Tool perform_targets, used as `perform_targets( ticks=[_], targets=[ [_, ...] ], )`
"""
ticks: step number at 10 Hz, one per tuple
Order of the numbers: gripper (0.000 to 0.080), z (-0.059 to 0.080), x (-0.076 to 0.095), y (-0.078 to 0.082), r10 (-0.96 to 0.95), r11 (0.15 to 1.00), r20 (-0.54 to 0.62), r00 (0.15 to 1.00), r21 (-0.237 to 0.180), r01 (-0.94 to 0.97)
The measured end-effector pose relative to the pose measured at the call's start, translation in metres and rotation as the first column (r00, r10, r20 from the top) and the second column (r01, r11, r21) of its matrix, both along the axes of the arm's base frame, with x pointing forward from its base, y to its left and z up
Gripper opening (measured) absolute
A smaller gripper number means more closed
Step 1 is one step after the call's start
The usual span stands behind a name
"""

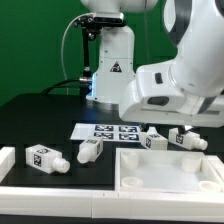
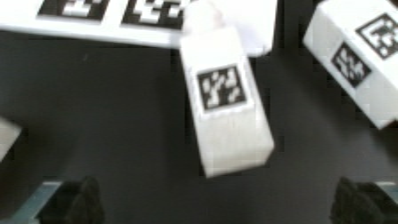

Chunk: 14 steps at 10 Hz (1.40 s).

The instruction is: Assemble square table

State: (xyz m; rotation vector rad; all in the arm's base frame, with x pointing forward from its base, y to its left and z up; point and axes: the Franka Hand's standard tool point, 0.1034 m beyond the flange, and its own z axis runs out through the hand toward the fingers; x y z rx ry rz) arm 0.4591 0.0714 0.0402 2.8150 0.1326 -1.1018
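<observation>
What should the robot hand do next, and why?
Probably go straight down onto the leg. The gripper is open and holds nothing. In the wrist view, the leg lies loose, lined up with the gap between its fingers. The top has no legs on it yet.

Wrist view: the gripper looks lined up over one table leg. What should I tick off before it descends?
1. Gripper open: ok, fingers stand wide apart.
2. Table leg centred between the fingers: ok.
3. Leg square to the fingers: not ok, slightly skewed.
4. Gap to the neighbouring leg: ok, dark table shows between them.
5. Height above the leg: cannot tell.
6. Table top lying rim up, ready for legs: ok.
</observation>
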Motion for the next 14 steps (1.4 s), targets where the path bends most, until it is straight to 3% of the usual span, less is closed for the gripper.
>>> perform_targets(
  ticks=[2, 6, 7, 9, 12, 14],
  targets=[
    [0.0649, -0.016, -0.009, -0.001, -0.005, 1.0, -0.031, 0.999, -0.006, 0.005],
    [0.0649, -0.016, -0.009, -0.002, -0.013, 1.0, -0.031, 0.999, -0.009, 0.012],
    [0.0649, -0.018, -0.016, -0.001, -0.024, 0.999, -0.065, 0.998, -0.024, 0.022],
    [0.0649, -0.017, -0.009, -0.004, -0.006, 1.0, -0.091, 0.996, -0.001, 0.006],
    [0.0649, -0.02, -0.015, -0.01, -0.027, 0.999, -0.197, 0.98, -0.028, 0.021],
    [0.0649, -0.02, -0.015, -0.01, -0.045, 0.998, -0.193, 0.98, -0.047, 0.036]
  ],
)
